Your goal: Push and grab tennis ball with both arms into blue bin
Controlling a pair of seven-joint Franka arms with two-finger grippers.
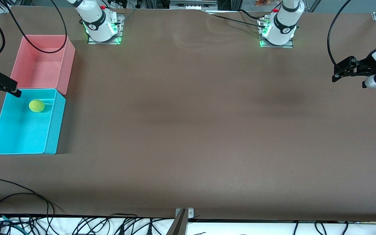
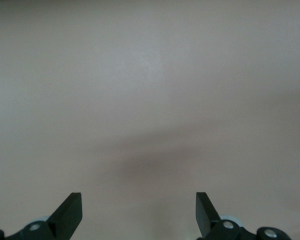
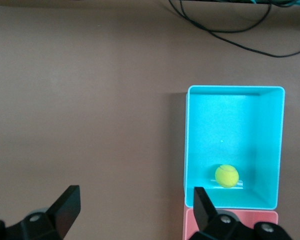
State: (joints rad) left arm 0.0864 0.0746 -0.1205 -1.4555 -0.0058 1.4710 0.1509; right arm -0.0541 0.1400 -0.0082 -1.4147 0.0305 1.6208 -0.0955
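Note:
The tennis ball [image 1: 37, 105] lies inside the blue bin [image 1: 54, 130], near the wall that adjoins the pink bin. It also shows in the right wrist view [image 3: 227, 176], inside the blue bin [image 3: 186, 140]. My right gripper [image 1: 1, 92] is open and empty, up in the air over the table edge beside the two bins at the right arm's end; its fingers stand wide apart in its wrist view [image 3: 135, 200]. My left gripper [image 1: 349, 81] is open and empty, over bare table at the left arm's end [image 2: 138, 205].
A pink bin [image 1: 68, 68] stands against the blue bin, farther from the front camera, and shows in the right wrist view [image 3: 270, 226]. Black cables [image 1: 15, 192] lie along the table's front edge. The arm bases [image 1: 101, 27] stand at the back.

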